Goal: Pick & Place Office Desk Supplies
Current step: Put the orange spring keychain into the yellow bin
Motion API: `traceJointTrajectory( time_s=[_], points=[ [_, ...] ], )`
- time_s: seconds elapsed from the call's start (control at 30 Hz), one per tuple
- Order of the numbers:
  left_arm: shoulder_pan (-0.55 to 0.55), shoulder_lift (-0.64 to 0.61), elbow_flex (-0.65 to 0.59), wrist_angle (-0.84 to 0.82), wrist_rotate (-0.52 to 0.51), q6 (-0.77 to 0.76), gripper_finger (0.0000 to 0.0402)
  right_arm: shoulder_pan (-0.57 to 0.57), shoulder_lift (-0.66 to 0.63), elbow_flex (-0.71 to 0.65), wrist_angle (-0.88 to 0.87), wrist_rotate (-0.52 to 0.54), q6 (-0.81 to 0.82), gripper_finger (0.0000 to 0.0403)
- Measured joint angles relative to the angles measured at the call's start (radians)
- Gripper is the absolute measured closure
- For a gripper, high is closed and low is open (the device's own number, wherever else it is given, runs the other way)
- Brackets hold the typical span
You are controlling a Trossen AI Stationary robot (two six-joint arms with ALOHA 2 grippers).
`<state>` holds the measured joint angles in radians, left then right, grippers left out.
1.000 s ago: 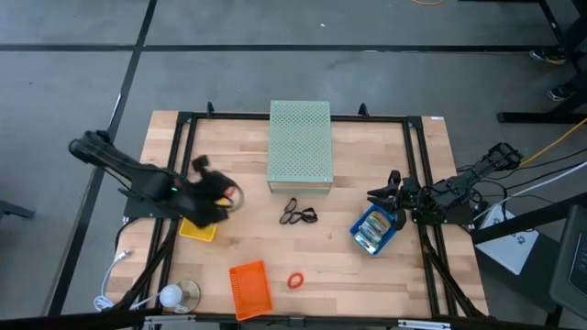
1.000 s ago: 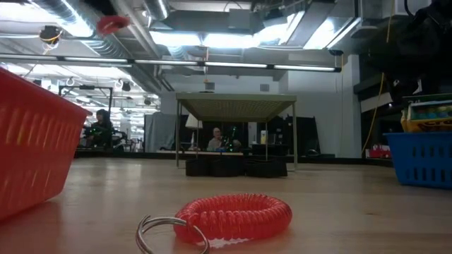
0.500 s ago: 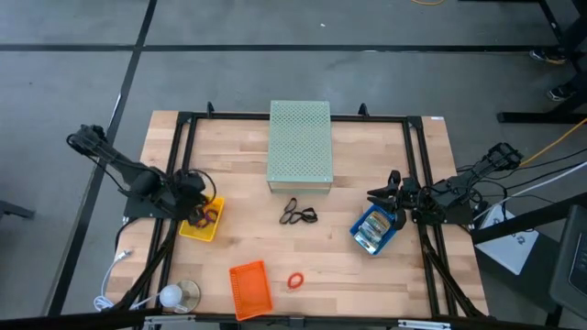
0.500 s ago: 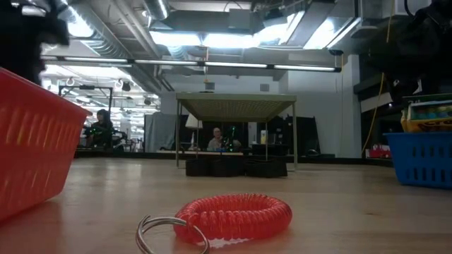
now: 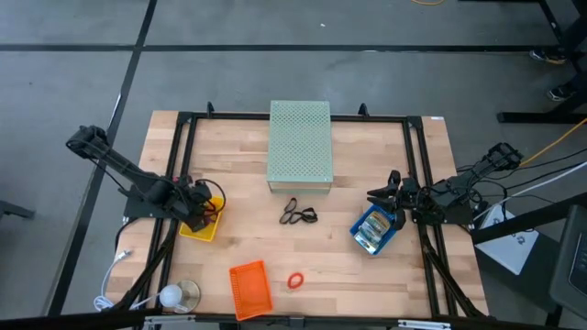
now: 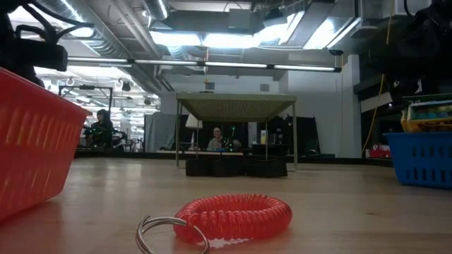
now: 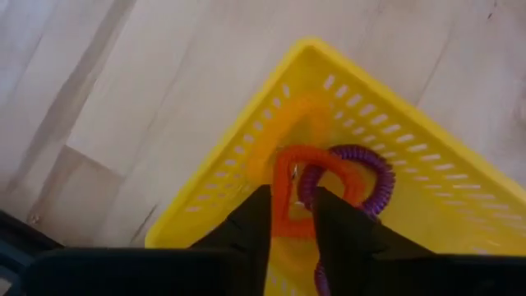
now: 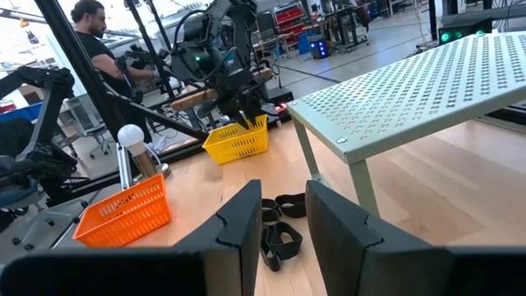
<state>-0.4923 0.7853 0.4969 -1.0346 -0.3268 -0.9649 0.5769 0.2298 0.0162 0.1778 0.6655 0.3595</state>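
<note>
Left tool (image 7: 292, 215) is down in the yellow perforated plastic tray (image 7: 427, 164) by the desk's left edge, opening around the orange coiled plastic ring (image 7: 289, 191), purple coiled ring (image 7: 362, 173) touching. I'd release low, then lift straight out.

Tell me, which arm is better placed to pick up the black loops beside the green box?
Probably the right. The right gripper, mostly shut, faces the black loops with bare table between, while the left gripper is down in the yellow tray, fingers around an orange ring.
</note>
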Motion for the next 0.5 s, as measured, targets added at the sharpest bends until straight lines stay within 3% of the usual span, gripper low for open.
traceJointTrajectory(
  time_s=[0.23, 0.4, 0.5],
  points=[
    [0.000, -0.002, 0.000, 0.094, -0.135, 0.035, 0.0256, 0.000, 0.000, 0.000, 0.000, 0.000, 0.000, 0.0305],
    [0.001, 0.002, 0.000, 0.612, -0.256, 0.296, 0.0243, 0.000, 0.000, 0.000, 0.000, 0.014, 0.000, 0.0305],
    [0.011, 0.030, 0.001, 1.001, -0.181, 0.490, 0.0243, 0.000, 0.000, 0.000, -0.001, 0.046, -0.001, 0.0304]
  ],
)
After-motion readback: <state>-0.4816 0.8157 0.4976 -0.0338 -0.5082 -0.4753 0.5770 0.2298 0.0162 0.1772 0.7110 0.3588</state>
